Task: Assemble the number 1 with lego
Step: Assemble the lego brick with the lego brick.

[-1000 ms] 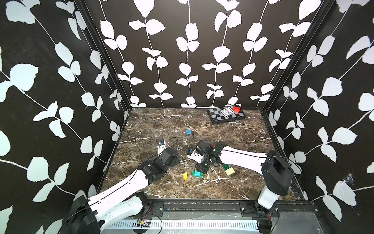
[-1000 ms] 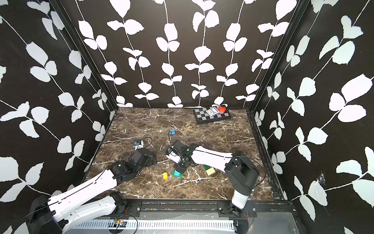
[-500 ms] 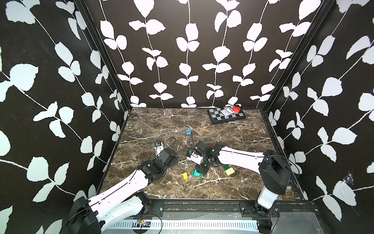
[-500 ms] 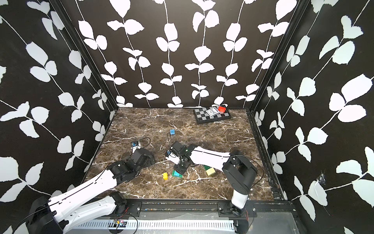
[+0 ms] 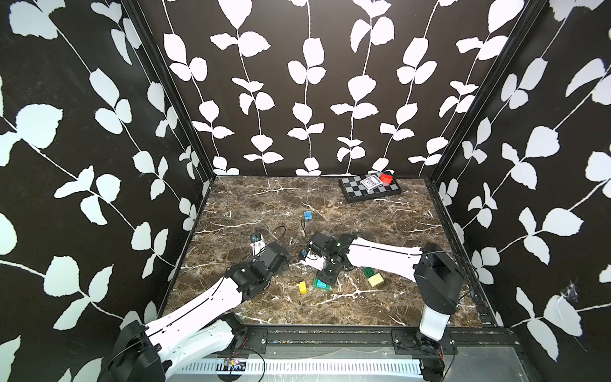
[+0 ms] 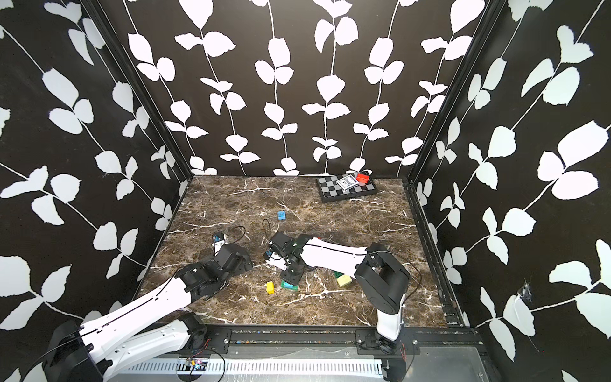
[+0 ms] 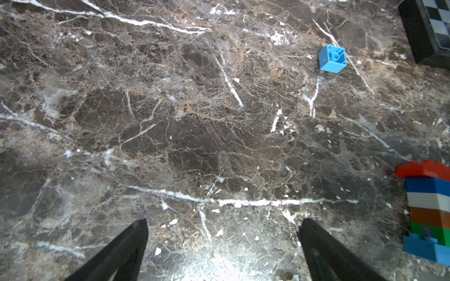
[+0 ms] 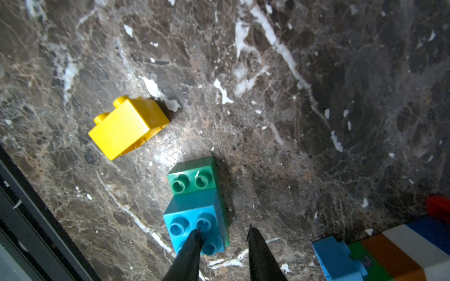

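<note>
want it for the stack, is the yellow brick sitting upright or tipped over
Tipped on its side: in the right wrist view the yellow brick has its studs pointing sideways, not up.

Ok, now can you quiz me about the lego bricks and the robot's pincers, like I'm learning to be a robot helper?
1. True or false: the yellow brick stands with its studs pointing straight up.
2. Which colour of brick sits on top of the green brick? A: red. B: light blue. C: white.
3. Fill in the gap: the left pincer is wide ____ over the marble table, holding nothing.

Key:
1. False: the yellow brick lies on its side.
2. B: the light blue brick.
3. open
</note>
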### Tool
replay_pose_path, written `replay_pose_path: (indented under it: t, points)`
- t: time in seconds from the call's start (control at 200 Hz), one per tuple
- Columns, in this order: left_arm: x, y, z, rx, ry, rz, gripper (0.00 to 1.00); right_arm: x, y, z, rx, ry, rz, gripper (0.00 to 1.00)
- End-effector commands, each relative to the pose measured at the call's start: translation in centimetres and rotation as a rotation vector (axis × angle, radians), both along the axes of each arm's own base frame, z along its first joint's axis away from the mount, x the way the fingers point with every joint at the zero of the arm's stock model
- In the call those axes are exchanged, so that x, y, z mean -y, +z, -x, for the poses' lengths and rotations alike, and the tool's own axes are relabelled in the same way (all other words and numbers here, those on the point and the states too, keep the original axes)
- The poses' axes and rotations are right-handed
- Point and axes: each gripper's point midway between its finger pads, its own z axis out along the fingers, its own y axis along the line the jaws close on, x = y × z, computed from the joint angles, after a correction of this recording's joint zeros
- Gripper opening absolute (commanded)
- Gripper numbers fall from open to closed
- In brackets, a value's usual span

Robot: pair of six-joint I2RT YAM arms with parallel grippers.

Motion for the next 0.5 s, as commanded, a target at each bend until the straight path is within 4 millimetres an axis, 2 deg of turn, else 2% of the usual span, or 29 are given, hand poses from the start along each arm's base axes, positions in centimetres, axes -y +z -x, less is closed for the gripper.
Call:
replay_pose_path:
  t: [0.0, 0.105, 0.22, 0.235, 0.29, 0.495]
  points:
    - [-1.2, -0.8, 0.8, -0.033, 0.032, -0.021, 0.99, 5.6, -5.1, 2.6, -0.087, 0.031, 0.292, 0.33]
    - [-1.3, -0.8, 1.0, -0.038, 0.033, -0.020, 0.99, 3.7, -3.2, 2.2, -0.076, 0.018, 0.204, 0.36]
    - [-1.4, -1.1, 1.2, -0.052, 0.034, -0.023, 0.99, 1.2, 0.4, 1.4, -0.044, -0.010, 0.053, 0.40]
    - [-1.4, -1.1, 1.2, -0.052, 0.034, -0.022, 0.99, 0.3, 1.5, 0.9, -0.028, -0.016, 0.012, 0.41]
    - [-1.5, -1.1, 1.3, -0.056, 0.032, -0.021, 0.99, -0.7, 3.2, 0.4, -0.014, -0.031, -0.066, 0.42]
    - [-1.5, -2.0, 1.2, -0.085, 0.014, -0.006, 0.99, -2.2, 6.9, 0.3, 0.011, -0.077, -0.227, 0.47]
